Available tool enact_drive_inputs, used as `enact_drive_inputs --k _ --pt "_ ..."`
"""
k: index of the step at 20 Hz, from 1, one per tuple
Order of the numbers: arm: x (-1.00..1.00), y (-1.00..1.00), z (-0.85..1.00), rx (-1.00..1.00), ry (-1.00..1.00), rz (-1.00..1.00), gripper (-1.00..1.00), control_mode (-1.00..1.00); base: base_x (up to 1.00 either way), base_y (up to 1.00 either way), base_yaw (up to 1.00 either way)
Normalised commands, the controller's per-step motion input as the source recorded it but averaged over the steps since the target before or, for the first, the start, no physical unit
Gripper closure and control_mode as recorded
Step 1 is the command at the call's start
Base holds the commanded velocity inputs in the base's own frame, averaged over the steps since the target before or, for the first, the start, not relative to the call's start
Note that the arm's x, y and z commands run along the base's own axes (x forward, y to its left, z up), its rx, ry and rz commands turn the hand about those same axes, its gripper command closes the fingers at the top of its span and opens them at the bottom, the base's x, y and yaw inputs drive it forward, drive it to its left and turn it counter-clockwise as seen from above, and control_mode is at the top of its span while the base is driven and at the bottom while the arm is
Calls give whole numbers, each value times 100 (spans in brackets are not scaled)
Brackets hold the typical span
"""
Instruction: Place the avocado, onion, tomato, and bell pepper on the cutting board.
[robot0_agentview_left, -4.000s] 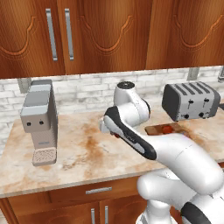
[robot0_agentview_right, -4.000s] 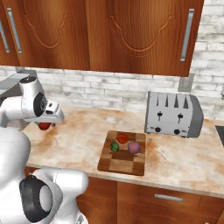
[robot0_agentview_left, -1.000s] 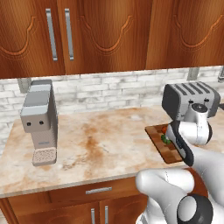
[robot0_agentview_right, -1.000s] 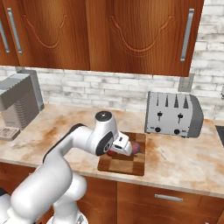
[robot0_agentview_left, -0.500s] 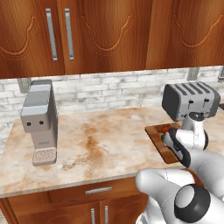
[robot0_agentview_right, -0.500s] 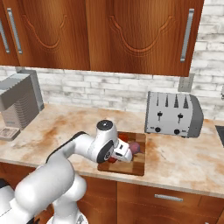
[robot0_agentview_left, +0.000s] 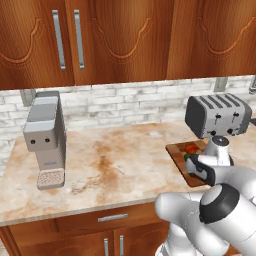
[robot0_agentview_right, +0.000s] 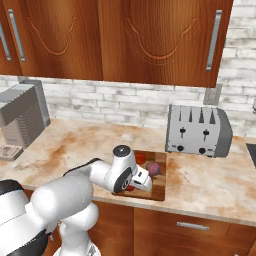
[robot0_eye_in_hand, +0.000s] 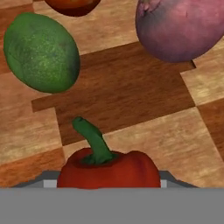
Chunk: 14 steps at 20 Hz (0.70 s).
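Arm was bent low over the cutting board (robot0_agentview_right: 159, 186), gripper (robot0_agentview_right: 142, 184) right above the bell pepper (robot0_eye_in_hand: 109, 168); couldn't tell its grip.

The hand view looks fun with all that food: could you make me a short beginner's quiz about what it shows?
1. True or false: the dark green oval avocado lies on the brown checkered wooden cutting board.
2. Which food sits nearest the camera? A) the round purplish-pink onion B) the deep red bell pepper with a green stem C) the avocado
3. Fill in: on the counter behind the cutting board stands a silver ___.

Key: 1 true; 2 B; 3 toaster.
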Motion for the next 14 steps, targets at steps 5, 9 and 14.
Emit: enact_drive_inputs --k 5,9,14 --pt "4 -6 -32 0 0 0 -100 -100 0 0 0" --pt "2 -3 -11 0 0 0 -100 -100 0 0 0" --pt "3 -5 8 0 0 0 -100 -100 0 0 0"
